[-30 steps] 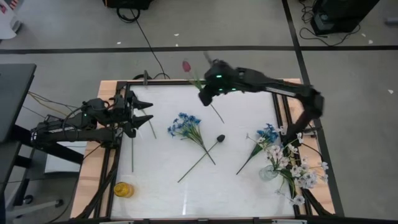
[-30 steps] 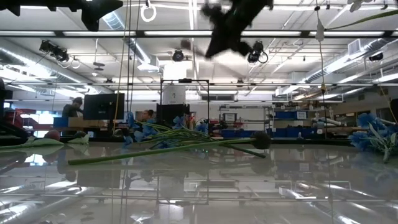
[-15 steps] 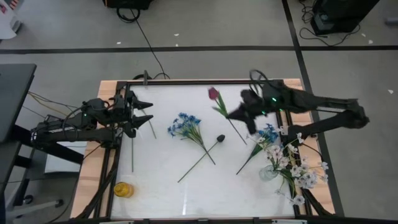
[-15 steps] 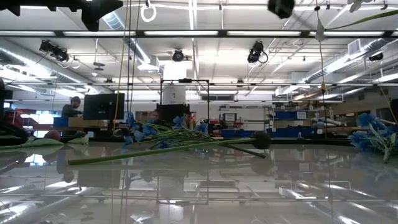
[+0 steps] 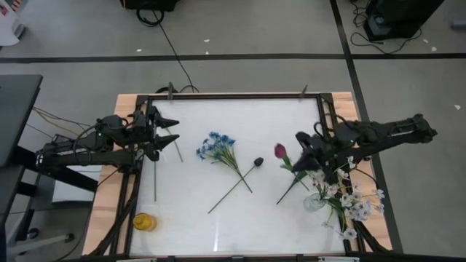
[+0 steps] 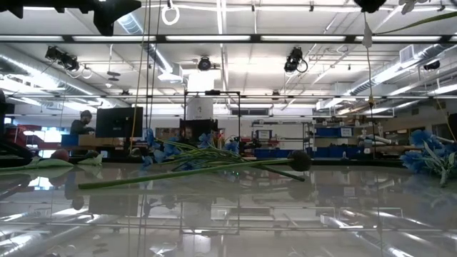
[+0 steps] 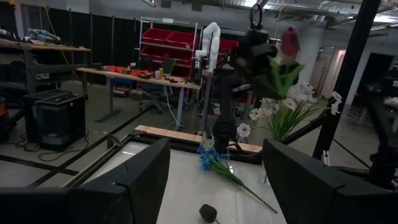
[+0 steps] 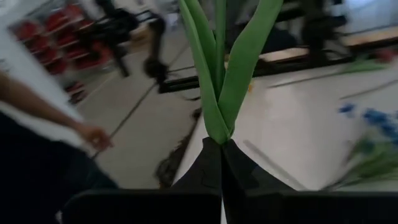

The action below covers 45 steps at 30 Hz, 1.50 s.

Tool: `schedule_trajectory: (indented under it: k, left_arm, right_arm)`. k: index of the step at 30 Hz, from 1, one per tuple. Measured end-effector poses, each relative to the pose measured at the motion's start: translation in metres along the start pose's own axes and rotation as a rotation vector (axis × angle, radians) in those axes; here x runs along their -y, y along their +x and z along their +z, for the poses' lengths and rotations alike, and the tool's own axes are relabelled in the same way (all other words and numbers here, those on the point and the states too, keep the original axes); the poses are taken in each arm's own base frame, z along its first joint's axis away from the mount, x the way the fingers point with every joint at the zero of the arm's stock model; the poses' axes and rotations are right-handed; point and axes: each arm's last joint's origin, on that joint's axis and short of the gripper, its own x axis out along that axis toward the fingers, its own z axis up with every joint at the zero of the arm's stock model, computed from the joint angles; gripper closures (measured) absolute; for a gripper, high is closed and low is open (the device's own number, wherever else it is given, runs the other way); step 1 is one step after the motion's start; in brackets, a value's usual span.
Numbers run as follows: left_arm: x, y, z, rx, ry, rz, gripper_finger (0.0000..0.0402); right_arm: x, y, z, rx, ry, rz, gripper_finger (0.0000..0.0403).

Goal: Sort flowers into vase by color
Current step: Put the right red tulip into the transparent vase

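My right gripper [image 5: 309,151] is shut on a dark red tulip whose bud [image 5: 280,151] shows above the table, beside the glass vase [image 5: 314,201] of white sprays [image 5: 348,198]. On the table lie a blue bunch [image 5: 218,148], a blackish bud [image 5: 258,161] on its long stem, and a second blue bunch [image 5: 313,156] by the vase. A small yellow vase [image 5: 144,222] stands near the left front corner. My left gripper [image 5: 166,133] waits open at the left edge, touching nothing; two thin stems [image 5: 154,175] lie beside it. My right gripper pinches the tulip between its two shut fingers at the stem [image 8: 221,138], just where the long green leaves [image 8: 239,68] spring out. The flower is lifted clear of the table, its leaves and bud [image 7: 290,41] standing out beyond the fingertips.
A dark frame [image 5: 218,95] runs round the white tabletop. The right arm [image 5: 386,132] reaches in from the right edge over the glass vase. Open white surface [image 5: 218,109] lies along the far side and in the near middle. A person's arm [image 8: 56,118] shows beyond the table.
My right gripper has carried the tulip from the table's far edge toward the right and near side, turning as it went, and now holds it beside the vase of white sprays. The tulip has stayed in the shut fingers throughout.
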Motion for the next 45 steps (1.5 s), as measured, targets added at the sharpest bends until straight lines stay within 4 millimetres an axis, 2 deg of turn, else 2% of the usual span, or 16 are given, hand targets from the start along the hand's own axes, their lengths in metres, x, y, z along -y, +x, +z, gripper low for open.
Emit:
schedule_trajectory:
  k: [6,16,24,29,35,40,45]
  left_arm:
    - [0.000,0.000,0.000,0.000,0.000,0.000,0.0141]
    - [0.000,0.000,0.000,0.000,0.000,0.000,0.0141]
    - [0.000,0.000,0.000,0.001,0.000,0.000,0.0141]
    - [0.000,0.000,0.000,0.000,0.000,0.000,0.0141]
    - [0.000,0.000,0.000,0.001,0.000,0.000,0.0141]
    - [0.000,0.000,0.000,0.001,0.000,0.000,0.0141]
    - [0.000,0.000,0.000,0.000,0.000,0.000,0.0141]
  right_arm:
    - [-0.011,-0.012,-0.021,-0.018,-0.025,0.109,0.0403]
    - [-0.022,-0.041,-0.031,0.058,-0.089,0.214,0.0403]
    - [-0.020,-0.037,-0.054,0.054,-0.186,0.287,0.0403]
    - [-0.023,-0.036,-0.062,0.081,-0.318,0.343,0.0403]
    - [-0.024,-0.035,-0.070,0.024,-0.398,0.396,0.0401]
    - [-0.024,-0.035,-0.074,-0.020,-0.403,0.429,0.0390]
    - [-0.024,-0.036,-0.074,-0.038,-0.337,0.440,0.0366]
